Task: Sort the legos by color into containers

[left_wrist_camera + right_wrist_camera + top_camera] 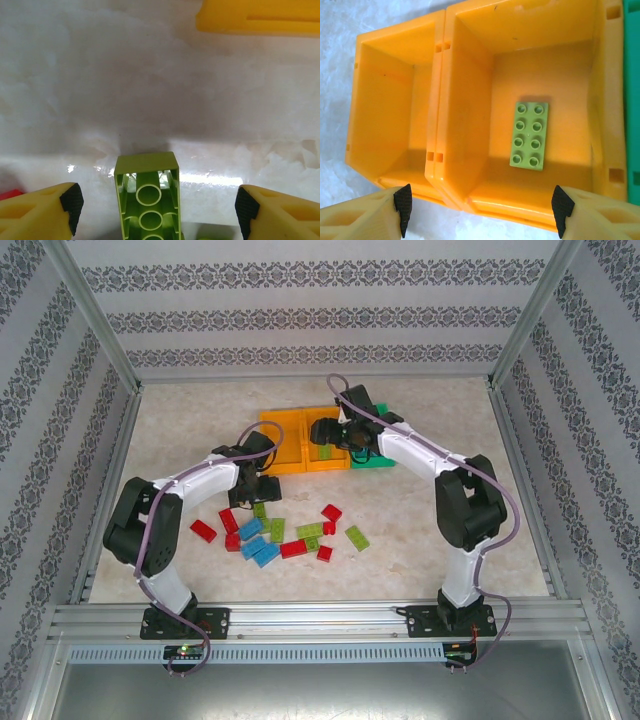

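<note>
Wrist views: open empty left gripper (159, 205) astride hollow-bottomed green lego (148, 197), open empty right gripper (482, 202) over studded lego (530, 136) in glossy orange bin (470, 100).

The left arm bends low toward the middle, gripper (157, 200) pointing down, fingers (71, 201) spread wide. The right arm reaches left, gripper (479, 207) likewise parted.

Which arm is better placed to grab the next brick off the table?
Left. Its fingers sit open either side of an upturned green brick; the right fingers hang over the middle orange bin, away from the loose bricks.
</note>
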Action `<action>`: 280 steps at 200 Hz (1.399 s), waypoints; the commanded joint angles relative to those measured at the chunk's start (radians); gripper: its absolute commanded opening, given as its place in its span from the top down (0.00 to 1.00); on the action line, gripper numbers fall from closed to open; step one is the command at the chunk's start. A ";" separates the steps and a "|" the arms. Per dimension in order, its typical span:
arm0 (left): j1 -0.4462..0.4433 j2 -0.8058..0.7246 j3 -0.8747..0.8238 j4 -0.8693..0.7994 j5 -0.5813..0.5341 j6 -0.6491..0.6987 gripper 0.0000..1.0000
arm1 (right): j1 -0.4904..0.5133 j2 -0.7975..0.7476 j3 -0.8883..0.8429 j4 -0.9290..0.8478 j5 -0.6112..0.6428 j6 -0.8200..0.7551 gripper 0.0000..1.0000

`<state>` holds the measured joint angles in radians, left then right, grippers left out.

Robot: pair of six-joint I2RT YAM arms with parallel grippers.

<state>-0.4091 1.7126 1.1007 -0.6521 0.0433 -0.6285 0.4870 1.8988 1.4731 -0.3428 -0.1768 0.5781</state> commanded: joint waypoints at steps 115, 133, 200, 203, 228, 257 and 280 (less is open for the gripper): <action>-0.005 0.066 0.009 -0.049 -0.019 0.003 0.41 | -0.052 -0.165 -0.173 0.048 0.064 0.019 0.23; -0.010 0.074 0.015 -0.049 -0.019 0.003 0.47 | -0.054 -0.181 -0.195 0.047 0.073 0.018 0.22; -0.013 0.066 0.018 -0.039 -0.032 0.010 0.65 | -0.080 -0.274 -0.310 0.050 0.119 0.021 0.21; -0.014 0.065 0.018 -0.037 -0.032 0.009 0.66 | -0.082 -0.279 -0.315 0.050 0.121 0.022 0.21; -0.013 0.056 0.020 -0.024 -0.031 0.009 0.70 | -0.095 -0.314 -0.365 0.050 0.141 0.019 0.21; -0.017 0.048 0.037 -0.016 -0.032 0.016 0.71 | -0.113 -0.363 -0.425 0.051 0.161 0.020 0.20; -0.029 0.045 0.062 -0.013 -0.039 0.024 0.72 | -0.128 -0.397 -0.463 0.051 0.170 0.024 0.19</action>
<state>-0.4183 1.7794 1.1198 -0.6609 0.0311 -0.6281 0.3752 1.5536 1.0481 -0.2962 -0.0441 0.5819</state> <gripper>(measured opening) 0.330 0.803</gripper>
